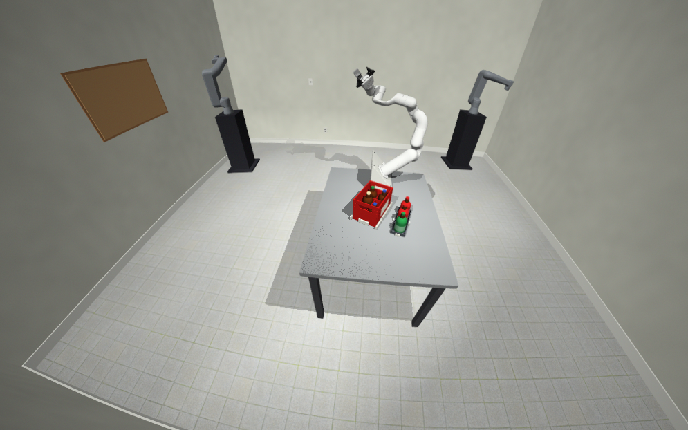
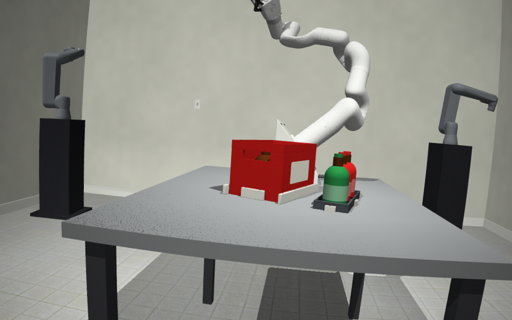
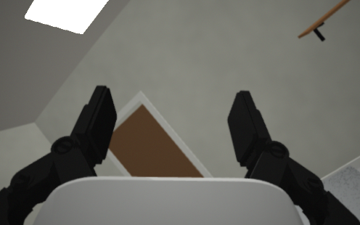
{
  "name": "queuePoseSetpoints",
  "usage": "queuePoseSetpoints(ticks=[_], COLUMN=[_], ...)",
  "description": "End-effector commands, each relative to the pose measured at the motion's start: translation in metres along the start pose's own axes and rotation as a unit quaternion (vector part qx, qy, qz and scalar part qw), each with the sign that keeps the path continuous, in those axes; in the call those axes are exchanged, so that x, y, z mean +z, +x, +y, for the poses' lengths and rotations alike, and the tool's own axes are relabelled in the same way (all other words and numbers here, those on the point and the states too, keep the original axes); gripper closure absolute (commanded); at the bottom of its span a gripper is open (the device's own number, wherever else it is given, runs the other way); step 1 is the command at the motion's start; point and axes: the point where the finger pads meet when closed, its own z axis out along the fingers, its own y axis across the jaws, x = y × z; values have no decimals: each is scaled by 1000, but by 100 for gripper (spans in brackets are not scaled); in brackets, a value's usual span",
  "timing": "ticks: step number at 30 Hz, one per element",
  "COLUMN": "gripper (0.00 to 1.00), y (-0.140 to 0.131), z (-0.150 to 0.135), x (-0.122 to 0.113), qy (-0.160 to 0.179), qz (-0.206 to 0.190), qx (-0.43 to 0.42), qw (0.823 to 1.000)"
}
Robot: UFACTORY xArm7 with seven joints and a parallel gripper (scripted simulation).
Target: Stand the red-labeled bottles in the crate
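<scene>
A red crate (image 1: 372, 203) stands on the grey table and holds brown bottles with coloured caps; it also shows in the exterior view (image 2: 272, 169). To its right a dark tray (image 1: 393, 224) carries red-labeled bottles (image 1: 406, 205) at the back and a green-labeled bottle (image 1: 401, 220) at the front, all upright. In the exterior view the green bottle (image 2: 335, 181) hides most of the red ones (image 2: 349, 173). My gripper (image 1: 363, 75) is open and empty, high above the table's far end, pointing up at the wall. The wrist view shows its spread fingers, the wall and a ceiling light.
Two grey arms on black pedestals stand at the back left (image 1: 234, 136) and back right (image 1: 464, 136). A brown board (image 1: 115, 97) hangs on the left wall. White blocks (image 2: 252, 193) sit around the crate's base.
</scene>
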Motion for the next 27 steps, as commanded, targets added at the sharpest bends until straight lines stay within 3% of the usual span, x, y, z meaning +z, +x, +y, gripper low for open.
queuePoseSetpoints(ticks=[1, 11, 12, 24, 25, 27], gripper=[0, 0, 0, 0, 0, 0], y=[-31, -31, -65, -65, -102, -102], z=[40, 40, 81, 81, 121, 121], x=[33, 33, 59, 59, 80, 80], qy=[-41, -41, -82, -82, -121, -121], qz=[-45, -45, -91, -91, -140, -140], qx=[-6, -6, -16, -16, -28, -28], qw=[998, 998, 992, 992, 982, 982])
